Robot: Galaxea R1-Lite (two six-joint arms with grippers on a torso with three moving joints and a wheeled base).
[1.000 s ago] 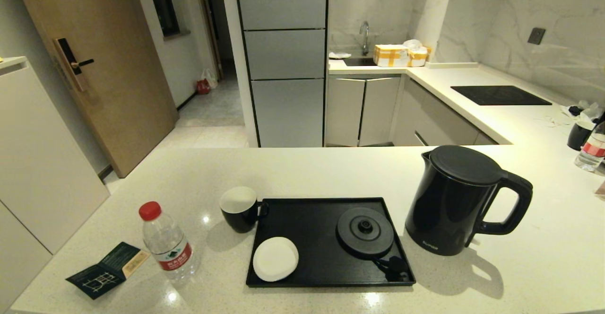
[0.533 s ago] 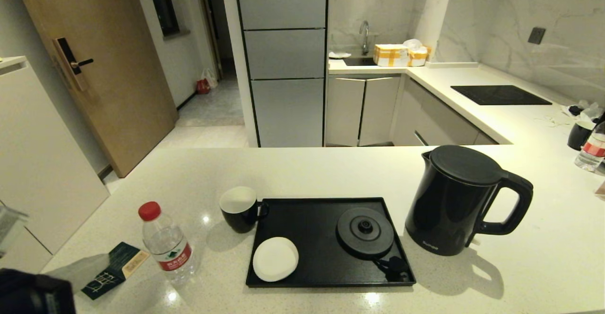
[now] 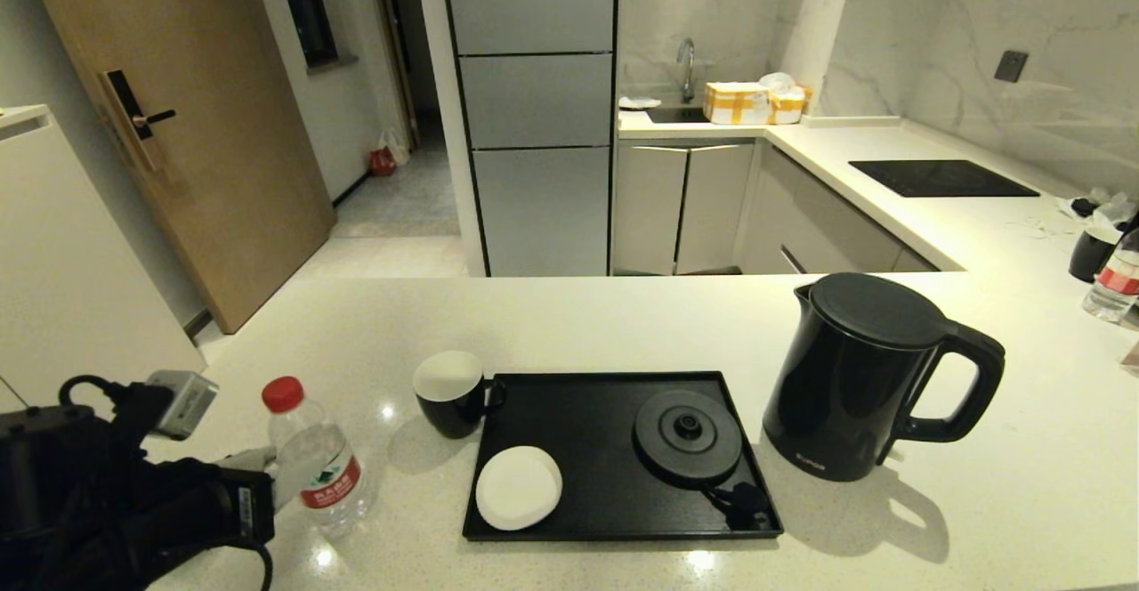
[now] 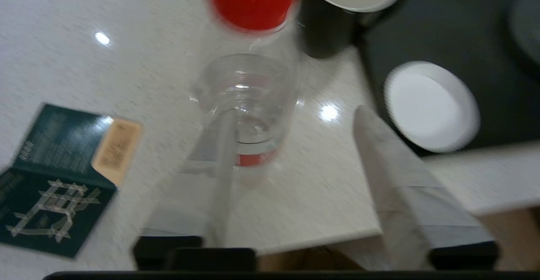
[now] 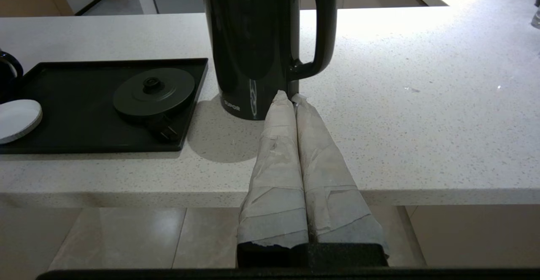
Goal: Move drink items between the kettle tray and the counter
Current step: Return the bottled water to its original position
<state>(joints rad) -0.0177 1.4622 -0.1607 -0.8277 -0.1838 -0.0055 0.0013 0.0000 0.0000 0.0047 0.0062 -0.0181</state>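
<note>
I have the left end effector at the near left edge of the worktop, its fingers spread apart. The bottle stands upright just ahead of it, roughly at its 12 o'clock; in the left wrist view one finger overlaps the bottle's lower body, and I cannot tell whether it touches. The other finger sits clear on the tray side. The bottle rests on the worktop at about 9 o'clock from the tray, with the mug just off the tray's far left corner. A dark leaflet lies beside the bottle. On the tray I see a white disc and the kettle base. The kettle stands on the worktop at the tray's 3 o'clock. My right end effector waits at the near edge, fingers pressed together, pointing at the kettle's foot.
</note>
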